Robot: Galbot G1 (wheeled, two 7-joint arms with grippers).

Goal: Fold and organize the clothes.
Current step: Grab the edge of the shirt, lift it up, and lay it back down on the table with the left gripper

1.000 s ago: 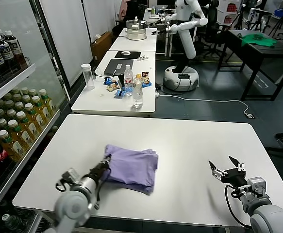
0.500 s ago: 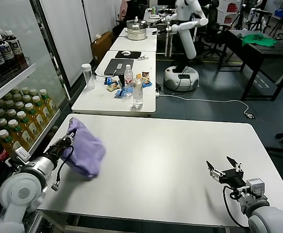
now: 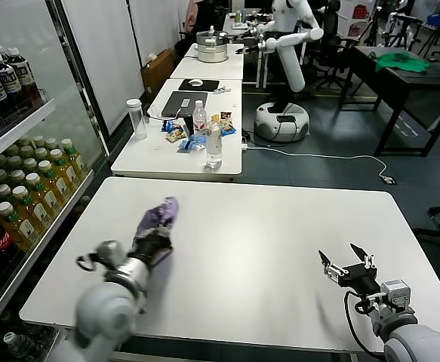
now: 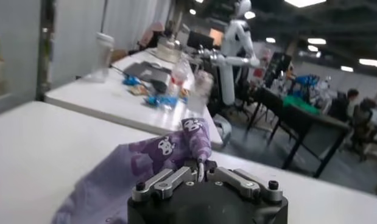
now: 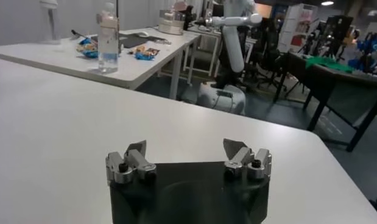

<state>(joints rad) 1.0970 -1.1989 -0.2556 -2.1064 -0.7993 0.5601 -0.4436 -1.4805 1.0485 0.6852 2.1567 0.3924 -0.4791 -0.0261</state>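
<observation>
1. A lab room with one big white table (image 3: 280,249) in front, a row of smaller white tables behind it, and a drinks cooler (image 3: 16,151) full of bottles along the robot's left.
2. On the nearest small table stand three containers: two clear water bottles (image 3: 213,145) and one tall clear tumbler (image 3: 136,118), beside one closed laptop (image 3: 183,102) and a scatter of snack packets.
3. One white robot (image 3: 287,45) stands farther back; one green cloth (image 3: 402,62) lies on a dark table at the far right.
4. There is one garment, the clothes (image 3: 157,216), bunched and lifted over the left part of the big table, its printed face showing in the left wrist view (image 4: 170,149).
5. The left gripper (image 3: 153,243) has its fingers pinched tight on the fabric. Half a second ago it held the bundle at the table's left edge; the bundle now sits farther inward and looks smaller and more crumpled.
6. The right gripper (image 3: 346,266) hovers over the table's near right part, fingers spread wide and holding nothing, almost where it was before.
</observation>
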